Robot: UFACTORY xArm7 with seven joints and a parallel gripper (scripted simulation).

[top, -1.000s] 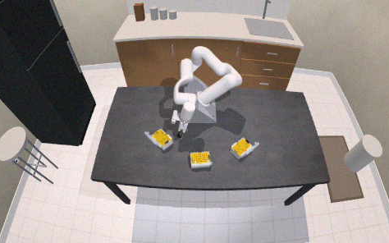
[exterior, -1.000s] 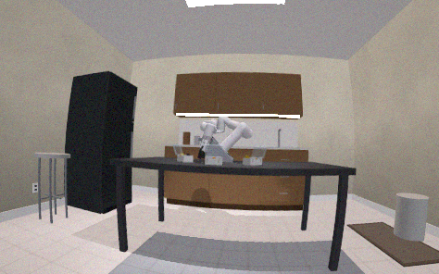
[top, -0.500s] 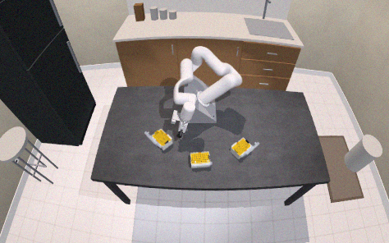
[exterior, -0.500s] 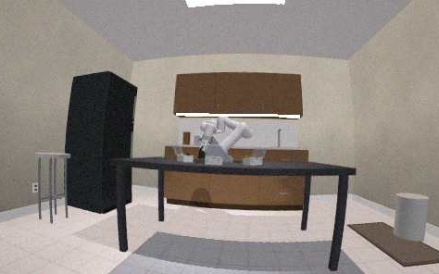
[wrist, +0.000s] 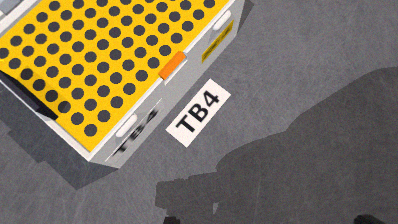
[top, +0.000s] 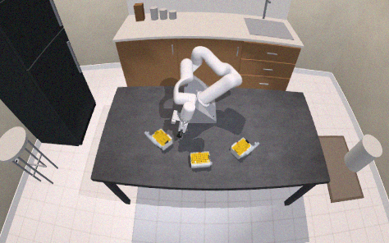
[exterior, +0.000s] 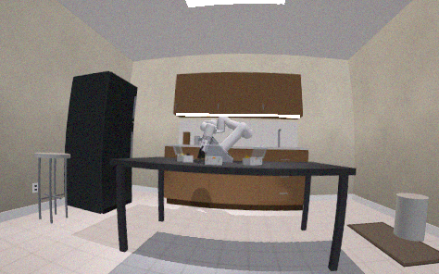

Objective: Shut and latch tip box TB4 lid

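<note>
Three tip boxes sit on the dark desk (top: 266,123) in the top view: tip box TB4 (top: 160,138) at about 10 o'clock from the middle box (top: 200,158), the third box (top: 243,147) at about 2 o'clock from it. The white arm (top: 208,78) folds down from its base so that the hand (top: 180,132) hangs just beside TB4, at its 2 o'clock corner.

From the exterior view, the arm (exterior: 228,131) bends low over the desk (exterior: 235,168); the boxes' lids stand raised.

In the wrist view, TB4 (wrist: 115,60) fills the 10 o'clock corner, its yellow tip tray uncovered, an orange latch tab (wrist: 172,65) on its front edge, the "TB4" label (wrist: 198,112) on the desk beside it. The hand is spread wide, holding nothing.
</note>
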